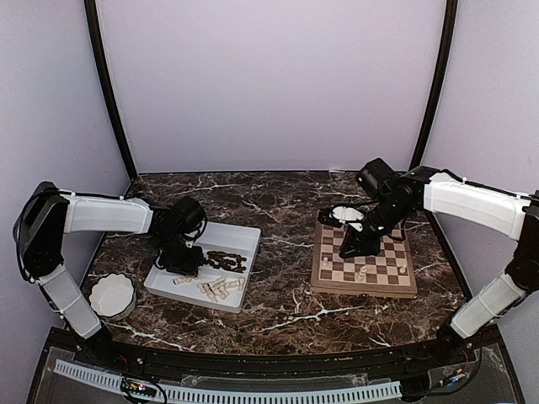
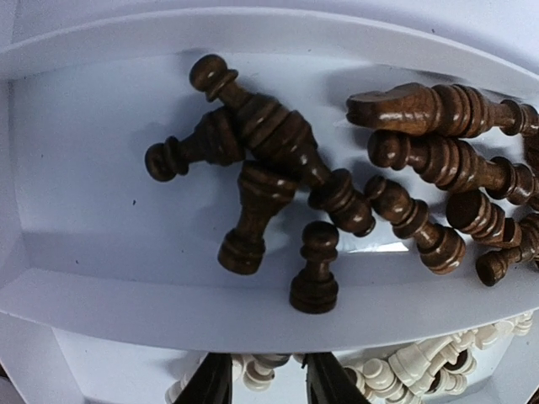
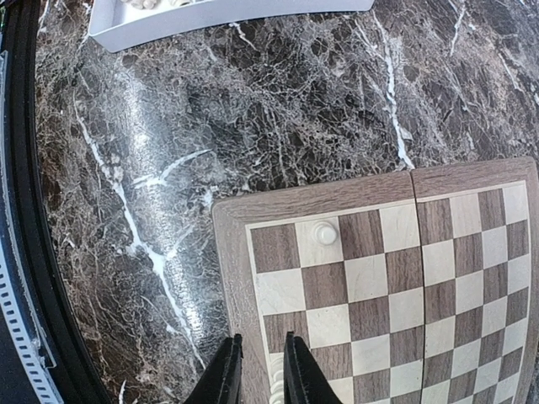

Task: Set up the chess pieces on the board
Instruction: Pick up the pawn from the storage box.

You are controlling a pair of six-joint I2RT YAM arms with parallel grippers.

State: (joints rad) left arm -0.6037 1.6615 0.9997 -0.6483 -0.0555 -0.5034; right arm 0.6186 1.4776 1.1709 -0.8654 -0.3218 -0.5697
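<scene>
The board lies on the right of the table with three pale chess pieces standing on it. My right gripper hangs over its near side. In the right wrist view the jaws stand slightly apart over the tan border, and a pale piece sits between them close to the right finger. Another pale pawn stands near the corner. My left gripper is low in the white tray. Its fingers stand apart over pale pieces, just short of the dark pieces.
A white scalloped bowl sits at the near left, next to the tray. Dark pieces and pale ones lie in heaps in the tray. The tray's corner shows at the top of the right wrist view across bare marble.
</scene>
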